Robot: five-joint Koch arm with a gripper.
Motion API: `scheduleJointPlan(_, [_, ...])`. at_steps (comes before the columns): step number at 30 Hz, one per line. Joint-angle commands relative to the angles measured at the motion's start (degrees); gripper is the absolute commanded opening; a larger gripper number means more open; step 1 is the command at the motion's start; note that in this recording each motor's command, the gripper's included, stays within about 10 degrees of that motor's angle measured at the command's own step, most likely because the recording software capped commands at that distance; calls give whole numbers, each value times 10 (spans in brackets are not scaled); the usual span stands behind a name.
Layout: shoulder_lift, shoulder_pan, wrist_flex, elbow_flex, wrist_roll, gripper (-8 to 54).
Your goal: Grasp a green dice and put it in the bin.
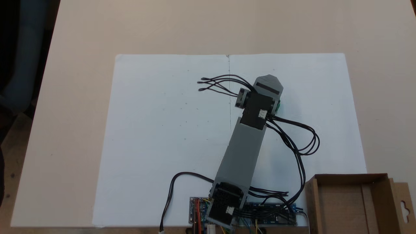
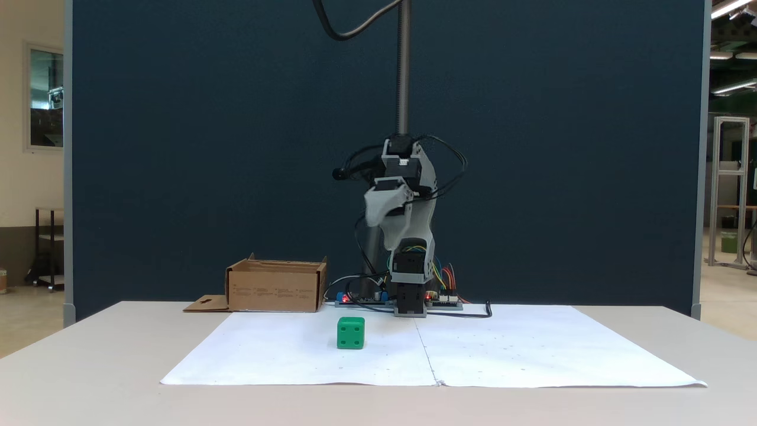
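White paper sheet [image 1: 162, 136] on beige table [image 1: 81, 32], dark blue backdrop panel [image 2: 177, 148], circuit boards [image 1: 276, 217] with wires

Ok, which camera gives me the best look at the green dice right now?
The front-facing fixed view: the green dice sits in the open on the white paper, two faces and pips showing, with the gripper raised well above it. In the top-down fixed view the arm covers it, leaving a green sliver.

One fixed view looks straight down from above, arm base at bottom edge. The other sits low at table height, well back, facing the arm head-on. Shared: white paper sheet [image 1: 162, 130] [image 2: 502, 349], cardboard box [image 1: 344, 208] [image 2: 275, 290].
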Motion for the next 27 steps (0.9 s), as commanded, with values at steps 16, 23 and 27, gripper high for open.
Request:
scheduleJointPlan(16, [-200,177,65,-142,-121,435])
scheduleJointPlan(23, [-255,206,66,-141,-249,449])
scheduleJointPlan(27, [-270,206,63,-141,-318,450])
